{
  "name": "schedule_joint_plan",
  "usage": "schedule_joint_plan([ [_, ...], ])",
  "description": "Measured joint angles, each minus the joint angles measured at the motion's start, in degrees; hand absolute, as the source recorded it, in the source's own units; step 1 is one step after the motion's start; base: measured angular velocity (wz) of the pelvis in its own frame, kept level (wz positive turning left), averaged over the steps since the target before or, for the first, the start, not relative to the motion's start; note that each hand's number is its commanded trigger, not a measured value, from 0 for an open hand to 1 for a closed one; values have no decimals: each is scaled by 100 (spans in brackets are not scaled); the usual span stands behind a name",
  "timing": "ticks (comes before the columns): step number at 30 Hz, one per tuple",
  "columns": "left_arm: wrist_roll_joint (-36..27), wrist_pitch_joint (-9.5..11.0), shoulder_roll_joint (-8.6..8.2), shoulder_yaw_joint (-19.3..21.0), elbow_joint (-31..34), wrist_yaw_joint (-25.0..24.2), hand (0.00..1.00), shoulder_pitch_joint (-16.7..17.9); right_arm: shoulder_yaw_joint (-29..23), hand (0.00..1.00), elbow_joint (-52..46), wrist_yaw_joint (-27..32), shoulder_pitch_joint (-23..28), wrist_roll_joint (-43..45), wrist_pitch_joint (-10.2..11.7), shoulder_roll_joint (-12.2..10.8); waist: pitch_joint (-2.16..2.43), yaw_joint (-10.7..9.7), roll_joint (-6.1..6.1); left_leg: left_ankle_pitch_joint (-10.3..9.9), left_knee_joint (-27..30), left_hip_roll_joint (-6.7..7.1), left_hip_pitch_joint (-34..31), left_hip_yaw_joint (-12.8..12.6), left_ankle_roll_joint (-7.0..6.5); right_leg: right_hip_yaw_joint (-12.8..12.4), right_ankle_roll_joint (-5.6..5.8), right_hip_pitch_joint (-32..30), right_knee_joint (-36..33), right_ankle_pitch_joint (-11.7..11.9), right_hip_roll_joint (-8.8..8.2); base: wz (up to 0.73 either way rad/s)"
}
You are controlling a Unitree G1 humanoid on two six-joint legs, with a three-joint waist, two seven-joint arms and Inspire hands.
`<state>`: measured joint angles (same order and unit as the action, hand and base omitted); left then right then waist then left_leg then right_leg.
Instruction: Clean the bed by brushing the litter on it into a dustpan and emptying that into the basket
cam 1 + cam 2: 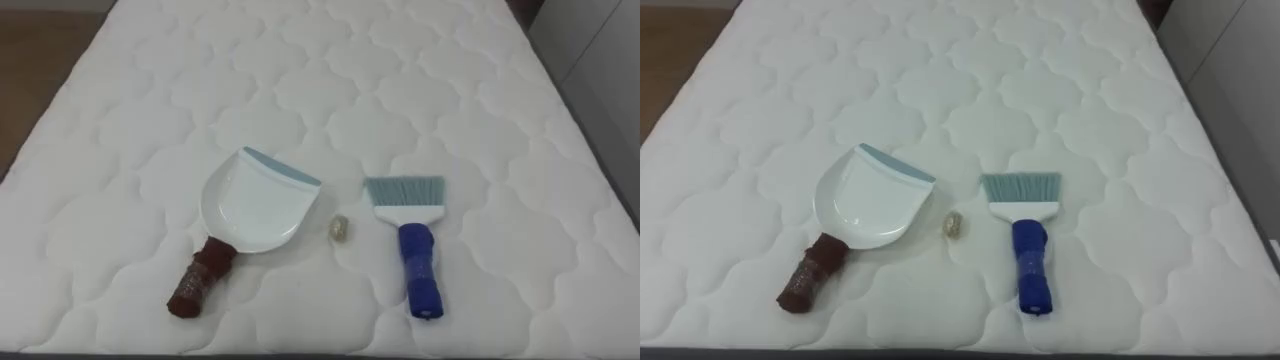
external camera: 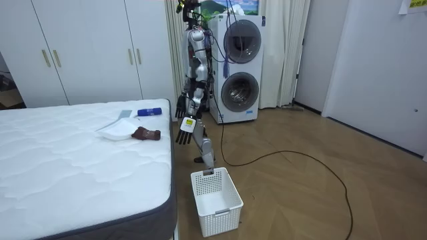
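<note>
The robot stands upright with both arms lowered. Its dark left robot hand hangs below its dark right robot hand in the room view, both with fingers straight and relaxed, pointing downward.

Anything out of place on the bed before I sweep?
One small crumpled scrap lies on the mattress between the dustpan and the brush, the only litter I can see there. Both tools lie flat; nothing looks spilled.

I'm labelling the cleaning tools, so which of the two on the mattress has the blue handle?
The hand brush, lying right of the small scrap; the white dustpan on the left has a brown-wrapped handle.
</note>
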<state>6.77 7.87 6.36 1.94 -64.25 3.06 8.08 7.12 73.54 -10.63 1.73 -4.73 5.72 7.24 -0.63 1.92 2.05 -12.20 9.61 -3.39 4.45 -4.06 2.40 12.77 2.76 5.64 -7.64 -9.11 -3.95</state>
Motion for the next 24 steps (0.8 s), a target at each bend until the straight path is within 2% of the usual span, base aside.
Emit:
schedule_joint_plan([
  [10,15,100,-9,22,-6,30,0,37,-107,0,26,-8,7,68,67,0,36,5,-10,0,-1,2,-4,7,0,7,0,12,-9,0,0,0],
  [13,11,117,-6,40,5,62,0,50,-180,0,25,-28,19,126,66,1,69,-3,-14,0,-2,2,-12,24,0,9,0,-5,-10,0,0,0],
  [18,-4,120,-5,47,7,161,0,53,-184,0,15,-12,39,132,65,1,76,13,-34,0,-6,2,4,20,0,2,0,19,-10,0,0,0],
  [20,-112,120,-7,98,7,182,0,71,-171,0,11,5,55,89,66,-1,66,33,-53,0,1,2,32,9,0,-7,0,19,-9,0,1,-2],
  [24,-593,120,-7,158,1,364,0,153,-163,0,14,11,60,63,66,-1,75,36,-35,1,22,2,41,17,0,-23,-1,28,-12,1,1,0],
])
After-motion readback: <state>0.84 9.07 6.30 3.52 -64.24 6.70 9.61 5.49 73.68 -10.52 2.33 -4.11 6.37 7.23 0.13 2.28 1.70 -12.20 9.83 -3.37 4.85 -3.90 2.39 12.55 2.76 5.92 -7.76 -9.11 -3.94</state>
